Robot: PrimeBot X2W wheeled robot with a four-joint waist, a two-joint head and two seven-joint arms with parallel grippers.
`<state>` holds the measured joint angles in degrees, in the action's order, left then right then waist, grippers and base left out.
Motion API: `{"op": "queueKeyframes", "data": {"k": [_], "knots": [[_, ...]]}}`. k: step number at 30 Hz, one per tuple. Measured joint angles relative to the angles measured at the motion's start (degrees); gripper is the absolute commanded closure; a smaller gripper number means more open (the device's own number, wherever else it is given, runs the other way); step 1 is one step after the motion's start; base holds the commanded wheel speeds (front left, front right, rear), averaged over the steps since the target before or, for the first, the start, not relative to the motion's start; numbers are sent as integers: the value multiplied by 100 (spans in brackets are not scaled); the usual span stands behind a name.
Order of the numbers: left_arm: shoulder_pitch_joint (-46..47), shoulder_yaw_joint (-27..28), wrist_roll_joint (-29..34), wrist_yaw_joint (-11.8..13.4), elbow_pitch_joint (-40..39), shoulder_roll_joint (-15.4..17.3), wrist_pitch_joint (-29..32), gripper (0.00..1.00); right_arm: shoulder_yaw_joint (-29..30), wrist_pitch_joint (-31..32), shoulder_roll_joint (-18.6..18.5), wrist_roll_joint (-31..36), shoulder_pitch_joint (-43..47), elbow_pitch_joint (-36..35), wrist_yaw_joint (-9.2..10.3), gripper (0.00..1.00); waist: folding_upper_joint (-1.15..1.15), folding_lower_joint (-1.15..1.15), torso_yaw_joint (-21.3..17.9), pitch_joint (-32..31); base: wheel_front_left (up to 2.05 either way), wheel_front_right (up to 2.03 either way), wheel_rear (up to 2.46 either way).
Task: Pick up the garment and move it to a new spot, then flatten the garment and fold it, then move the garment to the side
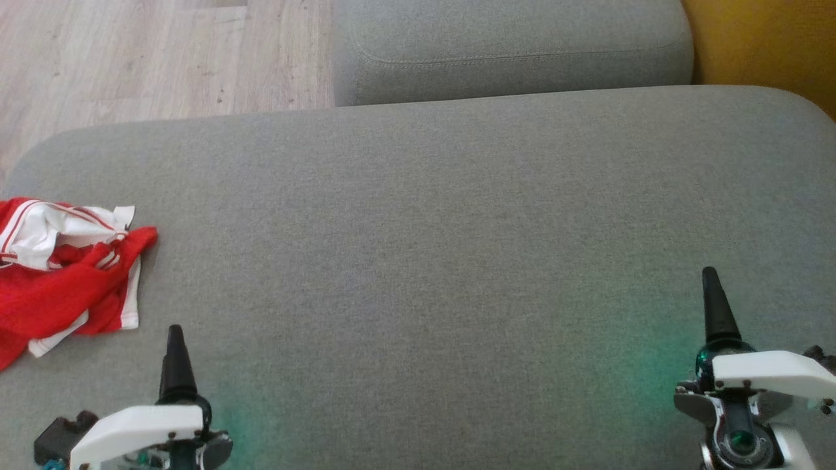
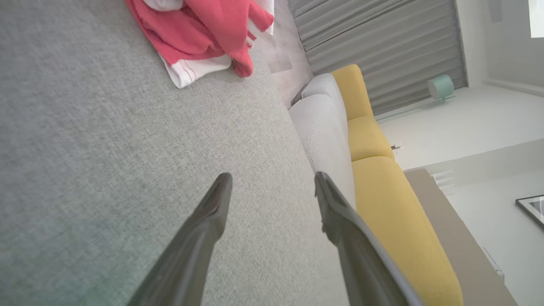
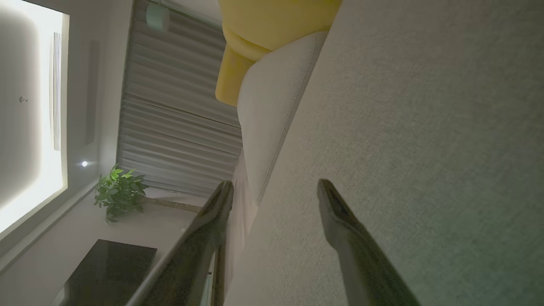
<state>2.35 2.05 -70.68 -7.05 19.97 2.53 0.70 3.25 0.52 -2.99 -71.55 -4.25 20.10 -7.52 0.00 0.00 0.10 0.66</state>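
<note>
The garment (image 1: pixel 65 281) is a crumpled red and white piece with red stripes, lying at the far left of the wide grey cushion (image 1: pixel 418 228). It also appears at the top of the left wrist view as the garment (image 2: pixel 204 34), well ahead of the fingers. My left gripper (image 1: pixel 175 333) hovers near the cushion's front edge, just right of and below the garment, apart from it. Its jaws are open and empty in the left wrist view (image 2: pixel 273 176). My right gripper (image 1: pixel 712 274) stands at the lower right, open with nothing between its fingers (image 3: pixel 276 183).
A second grey cushion (image 1: pixel 509 52) sits behind the wide one, with a gap line between them. Wooden floor (image 1: pixel 130 59) lies beyond the back left edge. A yellow seat (image 1: pixel 764 46) stands at the back right. Broad bare grey fabric stretches between the two grippers.
</note>
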Motion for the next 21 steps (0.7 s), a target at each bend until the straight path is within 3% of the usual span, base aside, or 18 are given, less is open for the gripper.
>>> {"op": "queueKeyframes", "data": {"k": [21], "knots": [[68,-40,1627,-1,34,1,-337,0,-193,-315,2,1733,-147,174,0,0,0,0,-10,22,0,0,0]]}}
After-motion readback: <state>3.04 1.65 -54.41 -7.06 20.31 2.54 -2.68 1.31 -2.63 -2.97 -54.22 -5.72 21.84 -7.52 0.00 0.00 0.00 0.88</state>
